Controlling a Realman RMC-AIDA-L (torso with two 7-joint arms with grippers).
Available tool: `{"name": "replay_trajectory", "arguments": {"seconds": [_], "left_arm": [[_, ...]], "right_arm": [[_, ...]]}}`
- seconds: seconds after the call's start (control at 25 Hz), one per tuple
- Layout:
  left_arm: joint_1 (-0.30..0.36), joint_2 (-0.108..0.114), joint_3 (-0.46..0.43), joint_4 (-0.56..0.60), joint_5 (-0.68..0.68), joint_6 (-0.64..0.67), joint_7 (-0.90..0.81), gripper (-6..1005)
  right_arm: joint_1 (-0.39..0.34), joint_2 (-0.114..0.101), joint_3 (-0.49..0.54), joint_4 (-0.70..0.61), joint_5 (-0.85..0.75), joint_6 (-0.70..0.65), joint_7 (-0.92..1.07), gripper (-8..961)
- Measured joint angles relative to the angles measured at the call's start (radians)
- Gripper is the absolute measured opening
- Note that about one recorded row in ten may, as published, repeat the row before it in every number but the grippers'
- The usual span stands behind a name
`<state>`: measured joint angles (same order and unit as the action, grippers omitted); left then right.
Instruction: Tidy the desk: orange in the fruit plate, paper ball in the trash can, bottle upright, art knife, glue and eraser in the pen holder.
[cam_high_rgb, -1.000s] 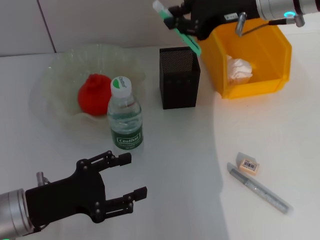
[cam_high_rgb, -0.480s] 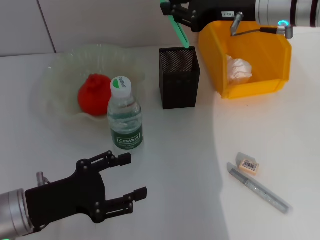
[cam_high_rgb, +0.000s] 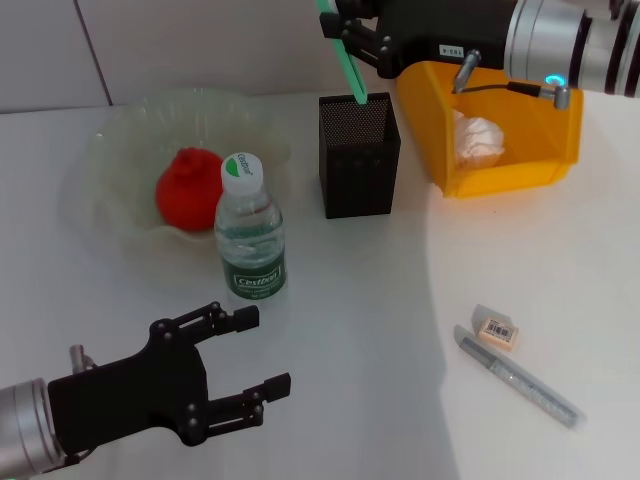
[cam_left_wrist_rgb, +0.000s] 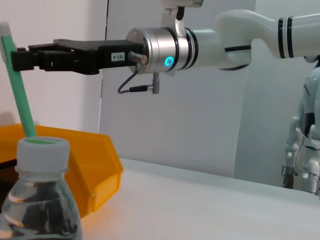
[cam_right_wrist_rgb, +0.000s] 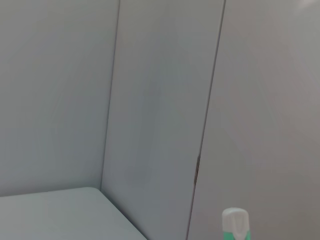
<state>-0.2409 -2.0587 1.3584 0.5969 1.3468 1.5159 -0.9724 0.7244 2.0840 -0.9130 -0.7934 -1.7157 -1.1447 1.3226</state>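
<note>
My right gripper (cam_high_rgb: 346, 30) is shut on a green glue stick (cam_high_rgb: 349, 66) with a white cap and holds it nearly upright, its lower end at the open top of the black mesh pen holder (cam_high_rgb: 358, 170). The glue also shows in the left wrist view (cam_left_wrist_rgb: 19, 102) and the right wrist view (cam_right_wrist_rgb: 235, 227). The orange (cam_high_rgb: 187, 188) lies in the fruit plate (cam_high_rgb: 105, 150). The bottle (cam_high_rgb: 250, 240) stands upright in front of it. The paper ball (cam_high_rgb: 480, 138) is in the trash can (cam_high_rgb: 545, 105). The eraser (cam_high_rgb: 497, 331) and the grey art knife (cam_high_rgb: 518, 388) lie at the front right. My left gripper (cam_high_rgb: 264, 350) is open and empty at the front left.
The trash can stands right beside the pen holder, to its right. A wall runs behind the table. My right arm (cam_high_rgb: 540, 30) reaches across above the trash can.
My right gripper has shifted left and turned the glue stick more upright, bringing its lower end to the pen holder's opening. The left arm has barely moved.
</note>
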Motion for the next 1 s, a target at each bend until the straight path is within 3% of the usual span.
{"name": "replay_trajectory", "arguments": {"seconds": [0.48,1.0], "left_arm": [[0.001,-0.002,-0.008,-0.002,-0.007,0.004,-0.021,786],[-0.003,-0.005,-0.019,-0.012,-0.008,0.006,-0.074,786]], "right_arm": [[-0.088,0.0,-0.068,0.002,0.163,-0.012,-0.156,252],[-0.115,0.001,-0.114,0.11,0.317,-0.012,-0.41,263]]}}
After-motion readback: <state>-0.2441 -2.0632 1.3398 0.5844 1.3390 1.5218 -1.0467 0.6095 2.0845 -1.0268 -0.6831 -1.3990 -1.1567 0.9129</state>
